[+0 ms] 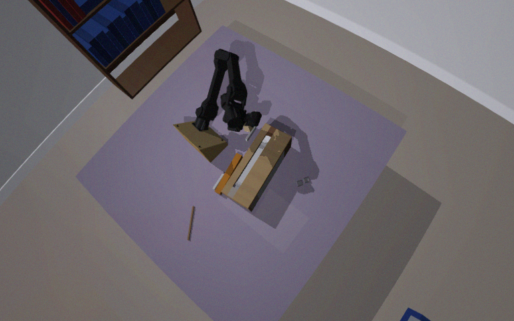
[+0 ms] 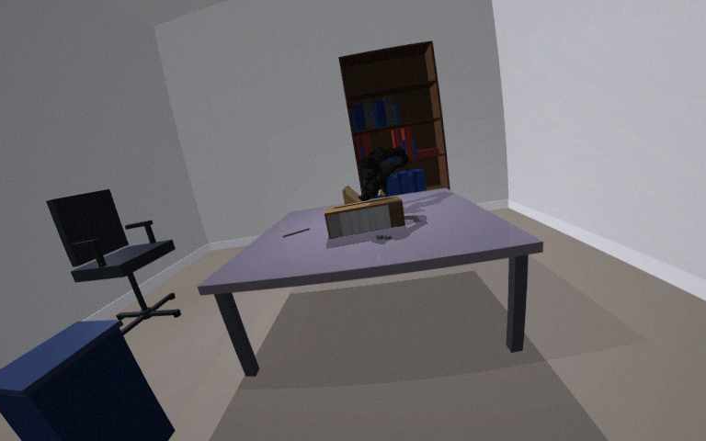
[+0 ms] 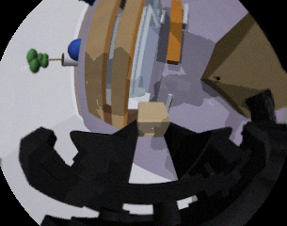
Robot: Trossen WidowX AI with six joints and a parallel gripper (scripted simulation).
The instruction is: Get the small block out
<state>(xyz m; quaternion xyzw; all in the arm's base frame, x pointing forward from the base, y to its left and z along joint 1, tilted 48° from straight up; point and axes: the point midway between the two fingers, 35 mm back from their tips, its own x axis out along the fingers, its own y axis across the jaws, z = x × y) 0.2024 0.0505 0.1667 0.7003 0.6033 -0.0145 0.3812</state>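
Note:
A small tan block (image 1: 247,128) (image 3: 152,114) is outside the box. My gripper (image 3: 150,122) is shut on it, with one black finger on each side. The block is raised above the table (image 1: 132,166) (image 2: 269,262), off the upper end of the box in the top view. The wooden box (image 1: 255,179) (image 2: 398,212) (image 3: 95,71) stands upright, with a slot along its top and a clear panel. The gap between block and box is hard to judge. In the exterior view the arm and box largely hide the fingers.
Beside the box are a grey bar (image 1: 250,134) (image 3: 169,101) and an orange piece (image 1: 227,176) (image 3: 175,38). Two small grey pieces (image 1: 306,180) (image 2: 383,237) lie on its other side. A thin stick (image 1: 191,223) (image 2: 296,232) lies farther off. The arm stands on a wedge base (image 1: 199,137) (image 3: 253,61).

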